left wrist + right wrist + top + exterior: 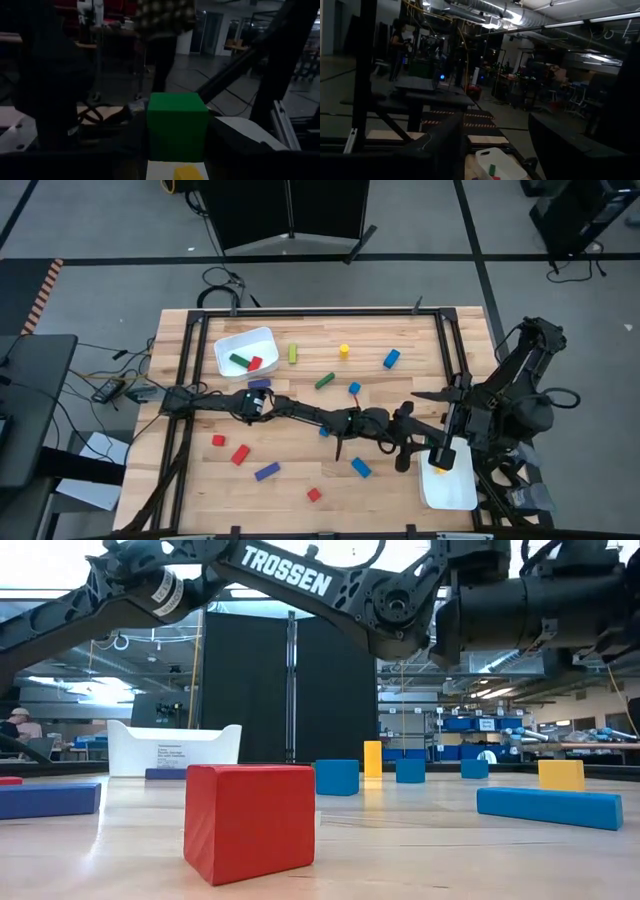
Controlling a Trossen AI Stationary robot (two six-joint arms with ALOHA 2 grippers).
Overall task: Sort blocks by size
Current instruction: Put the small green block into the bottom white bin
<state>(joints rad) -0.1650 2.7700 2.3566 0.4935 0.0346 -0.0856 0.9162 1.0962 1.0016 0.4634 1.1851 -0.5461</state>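
- Nearest the front edge, the near tray (pixel 455 495) has one yellow block (pixel 188 173) in it; the left gripper (pixel 434 452) hangs right over it, fingers (pixel 125 142) closed partway on a green cube (pixel 177 120); the cube is clear of the tray floor and not yet let go
- I judge this to be the tray for the short blocks; this drop would make it two
- Loose on the front half of the table: a red cube (pixel 313 494), a blue block (pixel 360 468), a blue bar (pixel 266 471) and two red blocks (pixel 240 454); none sorted yet
- Mid-table, the right gripper (pixel 495 131) waits by the right edge, fingers apart and empty
- On the far half: a green bar (pixel 324 381), two blue blocks (pixel 391 358), a yellow piece (pixel 343 350) and a green piece (pixel 293 353); all loose
- Farthest, the far tray (pixel 228 340) holds a green bar and a red block touching it
- In my estimate the job is barely begun; three blocks sit in trays, one is in hand, about a dozen are left
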